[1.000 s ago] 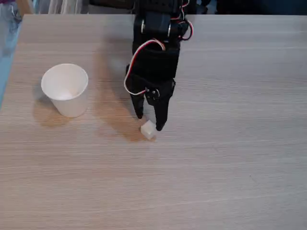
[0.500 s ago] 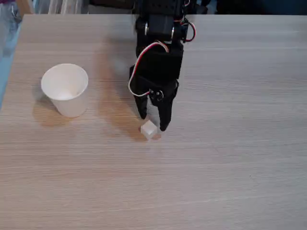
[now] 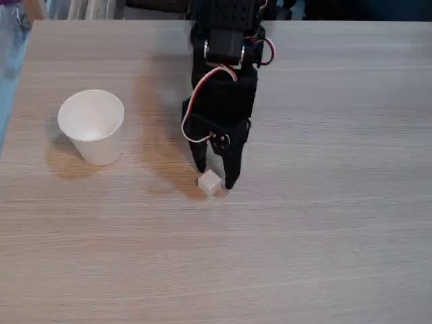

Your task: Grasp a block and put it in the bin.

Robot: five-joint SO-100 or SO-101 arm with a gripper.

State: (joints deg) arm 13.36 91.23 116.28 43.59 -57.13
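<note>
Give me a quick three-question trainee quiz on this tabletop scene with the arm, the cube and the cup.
1. True or false: the block already lies inside the bin.
2. In the fixed view, the bin stands on which side of the end effector? A) left B) right C) directly below
3. Fill in: the block rests on the ____ by the fingertips.

Key:
1. False; it sits on the table, apart from the cup.
2. A
3. table
</note>
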